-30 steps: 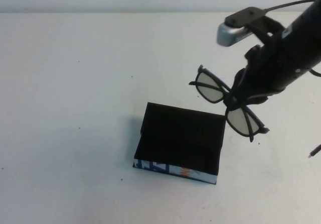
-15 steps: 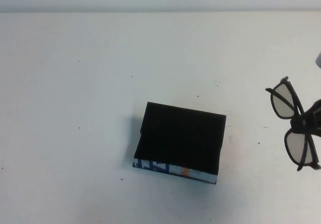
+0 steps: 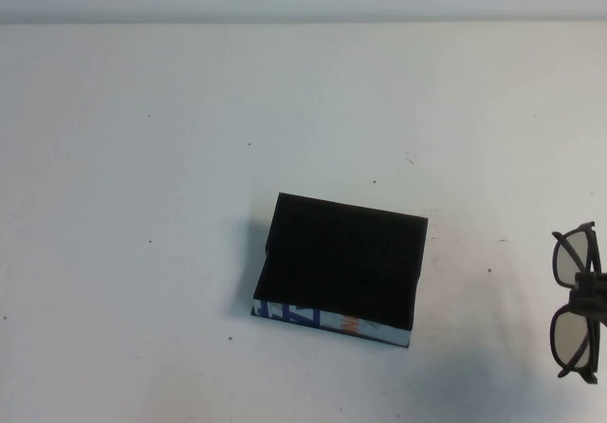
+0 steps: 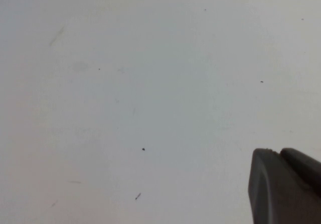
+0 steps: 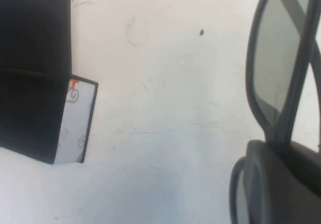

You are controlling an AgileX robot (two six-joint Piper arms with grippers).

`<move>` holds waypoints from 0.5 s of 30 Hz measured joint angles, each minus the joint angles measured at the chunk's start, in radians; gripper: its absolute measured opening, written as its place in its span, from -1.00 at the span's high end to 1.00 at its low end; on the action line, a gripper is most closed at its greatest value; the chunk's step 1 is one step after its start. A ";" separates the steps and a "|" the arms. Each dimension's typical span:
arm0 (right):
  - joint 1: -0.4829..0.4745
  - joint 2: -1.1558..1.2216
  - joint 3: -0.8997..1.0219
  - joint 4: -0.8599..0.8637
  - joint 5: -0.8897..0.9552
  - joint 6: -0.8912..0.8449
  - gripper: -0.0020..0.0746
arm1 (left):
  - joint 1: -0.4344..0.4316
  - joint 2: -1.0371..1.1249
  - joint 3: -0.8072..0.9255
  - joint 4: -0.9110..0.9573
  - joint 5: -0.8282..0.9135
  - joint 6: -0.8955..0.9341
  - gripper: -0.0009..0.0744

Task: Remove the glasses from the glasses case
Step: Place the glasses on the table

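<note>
The glasses case (image 3: 341, 262) is a black box at the table's middle, with its white printed side (image 3: 327, 321) facing the front. It also shows in the right wrist view (image 5: 30, 73). The dark-framed glasses (image 3: 574, 338) are out of the case, at the far right edge of the high view. My right gripper (image 3: 596, 295) is shut on their bridge and is mostly cut off by that edge. In the right wrist view the gripper (image 5: 281, 184) clamps the glasses (image 5: 276, 58) between the lenses. My left gripper (image 4: 278, 152) is shut and empty over bare table, outside the high view.
The white table (image 3: 142, 205) carries only small dark specks around the case. Its far edge runs along the top of the high view.
My right gripper has carried the glasses from beside the case's right corner out to the right and toward the front, almost out of the high view. The case has not moved.
</note>
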 joint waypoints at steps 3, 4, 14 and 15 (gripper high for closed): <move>0.000 0.000 0.000 0.004 -0.004 0.000 0.93 | 0.000 0.000 0.000 0.000 0.000 0.000 0.99; 0.000 0.000 0.000 0.004 -0.004 0.002 0.93 | 0.000 0.000 0.000 0.000 0.000 0.000 0.99; 0.000 0.000 0.000 0.008 -0.004 0.002 0.65 | 0.000 0.000 0.000 0.000 0.000 0.000 0.99; 0.000 0.000 0.000 0.008 -0.004 0.002 0.62 | 0.000 0.000 0.000 0.000 0.000 0.000 0.99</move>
